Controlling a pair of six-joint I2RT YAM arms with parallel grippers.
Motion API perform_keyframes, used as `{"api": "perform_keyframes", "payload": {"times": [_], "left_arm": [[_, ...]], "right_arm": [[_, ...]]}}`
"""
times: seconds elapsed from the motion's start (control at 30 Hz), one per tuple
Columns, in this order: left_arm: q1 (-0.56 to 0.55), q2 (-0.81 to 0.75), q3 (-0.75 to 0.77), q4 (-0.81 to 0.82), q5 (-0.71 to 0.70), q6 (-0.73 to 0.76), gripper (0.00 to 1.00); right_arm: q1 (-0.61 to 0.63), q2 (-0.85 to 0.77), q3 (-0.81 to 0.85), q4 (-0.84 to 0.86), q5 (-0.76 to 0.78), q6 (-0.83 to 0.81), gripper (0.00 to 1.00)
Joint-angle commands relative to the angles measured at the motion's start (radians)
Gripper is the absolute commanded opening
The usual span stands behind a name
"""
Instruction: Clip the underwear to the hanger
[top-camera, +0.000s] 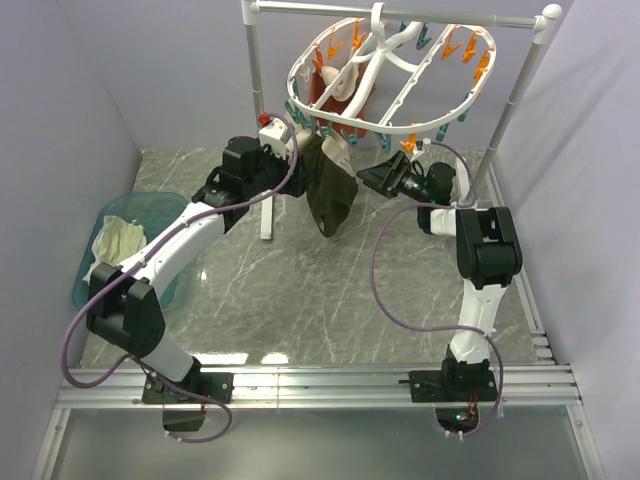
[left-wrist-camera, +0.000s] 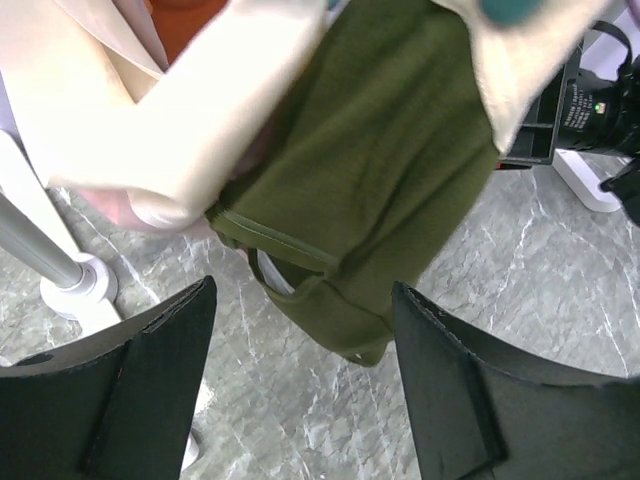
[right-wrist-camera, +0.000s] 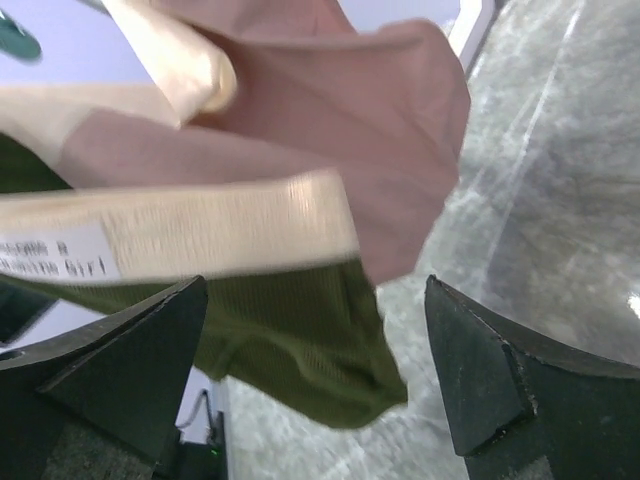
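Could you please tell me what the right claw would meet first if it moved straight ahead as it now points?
Most likely the underwear, hanging right before the open right claw; the pinkish garment beside it looks similarly close.

Teal basin (top-camera: 135, 207), cream cloth (top-camera: 118, 240) inside, white pole stand (top-camera: 252, 80)

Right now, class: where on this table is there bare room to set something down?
The table is bare in the middle, between left arm and right arm, nearer than the underwear. Crowded: beneath the hanger, around the left gripper and right gripper; the basin fills the left.
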Motion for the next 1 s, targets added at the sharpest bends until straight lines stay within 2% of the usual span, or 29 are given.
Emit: {"api": "perform_keyframes", "payload": {"times": [0.0,0.23,0.4,0.5,0.53,0.57,0.6,0.63,0.67,0.8,0.93,0.97], "left_arm": [[0.007,0.007,0.049,0.031,0.032,-0.035,0.76],[0.007,0.013,0.055,0.024,0.043,-0.044,0.76],[0.009,0.022,0.073,0.015,0.041,-0.04,0.77],[0.007,0.022,0.075,0.014,0.04,-0.041,0.77],[0.009,0.021,0.073,0.014,0.037,-0.041,0.77],[0.009,0.016,0.072,0.012,0.035,-0.043,0.77],[0.009,0.015,0.07,0.011,0.034,-0.04,0.77],[0.009,0.013,0.067,0.011,0.032,-0.038,0.77],[0.009,0.011,0.066,0.011,0.032,-0.04,0.77],[0.009,0.007,0.058,0.012,0.027,-0.043,0.77],[0.009,-0.011,0.035,0.005,0.04,-0.047,0.76],[0.009,-0.028,0.014,0.003,0.044,-0.053,0.75]], "right_arm": [[-0.007,0.03,0.061,0.19,0.004,0.121,0.96],[-0.004,0.119,0.093,0.343,0.003,0.3,0.99],[0.017,0.134,0.076,0.368,-0.003,0.319,1.0],[0.029,0.147,0.06,0.443,-0.026,0.384,0.95],[0.029,0.148,0.055,0.472,-0.029,0.408,0.91],[0.029,0.151,0.05,0.522,-0.031,0.431,0.83],[0.029,0.148,0.043,0.538,-0.036,0.464,0.79],[0.028,0.145,0.037,0.549,-0.04,0.472,0.73],[0.028,0.139,0.029,0.559,-0.042,0.474,0.62],[0.02,0.087,-0.017,0.57,-0.051,0.472,0.4],[-0.006,0.036,-0.063,0.575,-0.06,0.48,0.07],[-0.023,0.007,-0.086,0.573,-0.069,0.474,0.03]]}}
